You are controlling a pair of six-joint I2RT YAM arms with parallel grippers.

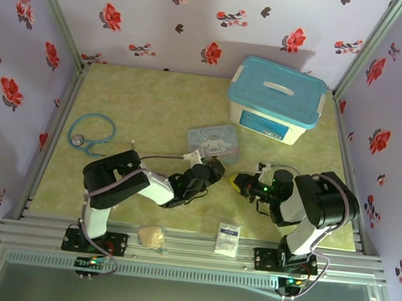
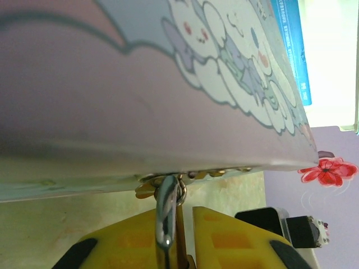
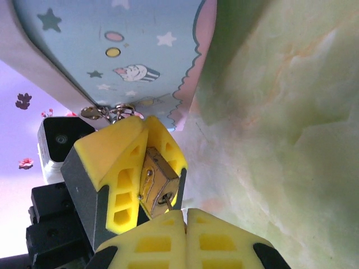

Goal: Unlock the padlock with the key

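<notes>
The brass padlock (image 3: 159, 180) is clamped between the yellow fingers (image 3: 120, 168) of my left gripper (image 1: 217, 170), keyhole end facing my right gripper (image 3: 185, 216). The thin key (image 3: 169, 200) runs from the keyhole into the right gripper's shut fingertips. In the left wrist view the silvery shackle (image 2: 165, 216) rises from between my left gripper (image 2: 185, 241) fingers, with a small ring and a brass-coloured clasp (image 2: 147, 188) at its top, just under the blue cartoon tin (image 2: 140, 84). From above, the two grippers meet tip to tip in front of the tin (image 1: 215, 141), the right gripper (image 1: 241, 182) on the right.
A white box with a blue lid (image 1: 275, 101) stands at the back right. A blue stethoscope (image 1: 89, 134) lies at the left. A white sachet (image 1: 227, 238) and a beige lump (image 1: 151, 236) rest on the near rails. Floral walls close in three sides.
</notes>
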